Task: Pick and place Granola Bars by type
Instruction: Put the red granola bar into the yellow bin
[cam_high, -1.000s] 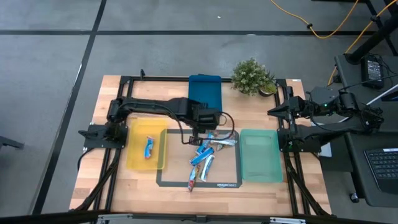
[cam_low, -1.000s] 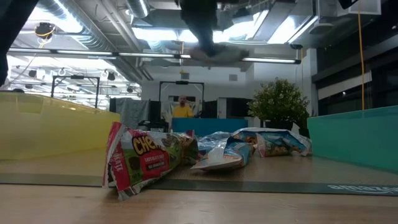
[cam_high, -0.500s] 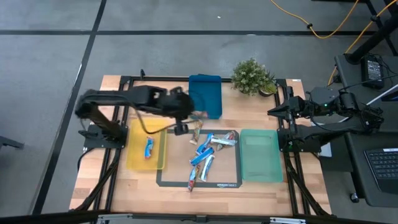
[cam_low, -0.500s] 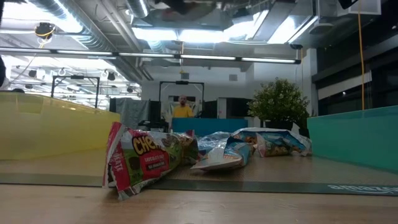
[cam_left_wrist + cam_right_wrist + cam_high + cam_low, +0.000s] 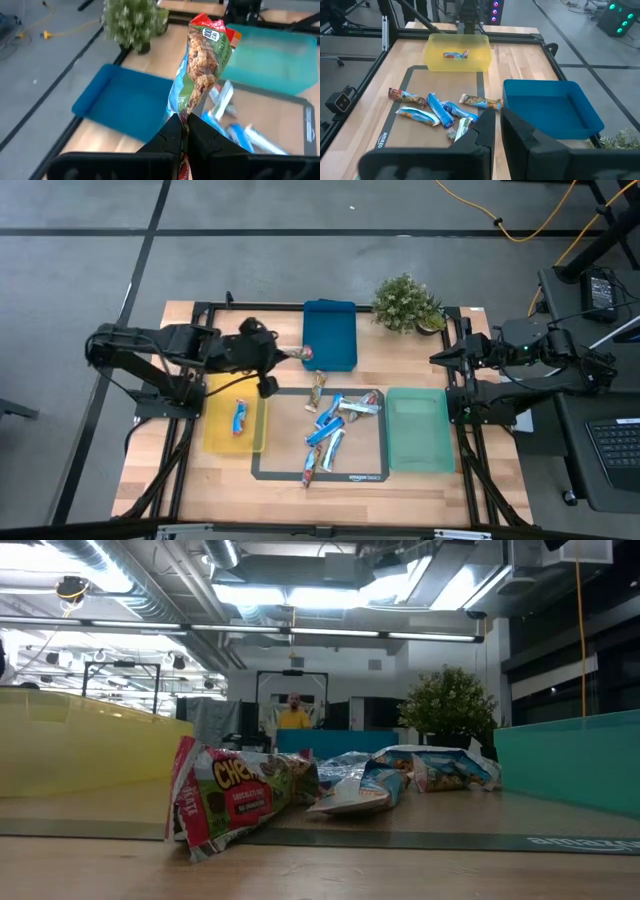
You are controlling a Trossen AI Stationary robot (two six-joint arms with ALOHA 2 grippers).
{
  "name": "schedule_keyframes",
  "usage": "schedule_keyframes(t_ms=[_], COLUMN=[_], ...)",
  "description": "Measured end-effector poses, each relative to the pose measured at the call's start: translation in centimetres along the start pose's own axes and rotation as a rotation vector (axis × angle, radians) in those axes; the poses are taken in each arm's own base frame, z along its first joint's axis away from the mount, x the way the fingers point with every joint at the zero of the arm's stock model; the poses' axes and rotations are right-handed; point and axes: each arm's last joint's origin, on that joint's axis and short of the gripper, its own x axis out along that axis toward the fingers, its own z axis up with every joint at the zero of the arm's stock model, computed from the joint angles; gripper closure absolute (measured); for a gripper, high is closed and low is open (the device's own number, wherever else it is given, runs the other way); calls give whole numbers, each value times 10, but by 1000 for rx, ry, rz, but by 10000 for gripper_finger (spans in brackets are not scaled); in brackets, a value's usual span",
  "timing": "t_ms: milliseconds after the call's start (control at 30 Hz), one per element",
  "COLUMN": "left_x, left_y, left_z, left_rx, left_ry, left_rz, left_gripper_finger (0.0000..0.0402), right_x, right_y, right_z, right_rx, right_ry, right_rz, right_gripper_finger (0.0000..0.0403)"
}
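Beside blue tray (image 5: 329,333) — left end effector (image 5: 183,131) clamped on granola bar (image 5: 202,65), seemingly airborne.

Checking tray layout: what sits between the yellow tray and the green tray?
In the high view, the dark mat lies between the yellow tray and the green tray, with loose granola bars scattered on it.

My left claw (image 5: 183,131) clamps a green bar (image 5: 200,70), and its lower end is pinched out of sight between my fingers (image 5: 167,140). From above that bar (image 5: 306,354) is too small to read. The plant (image 5: 134,20) is blurred and cut by the edge. In the low view, the pile of bars (image 5: 330,785) overlaps, hiding the rear wrappers.
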Motion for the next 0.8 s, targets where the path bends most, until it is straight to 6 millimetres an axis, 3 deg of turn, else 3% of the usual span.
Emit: schedule_keyframes(t_ms=[200,367,567,800], left_x=[-26,-41,-47,-51], left_y=[7,11,11,13], left_z=[-30,-40,-45,-60], left_rx=[-42,-85,-127,-187], left_ry=[188,209,222,359], left_rz=[53,109,126,204], left_gripper_finger=[397,394,396,393], right_x=[0,0,0,0], right_y=[0,0,-1,-1], right_z=[0,0,0,1], right_rx=[11,-1,-3,-1], right_ry=[0,0,-2,-8], right_rz=[0,0,-33,-46], right_gripper_finger=[369,369,369,369])
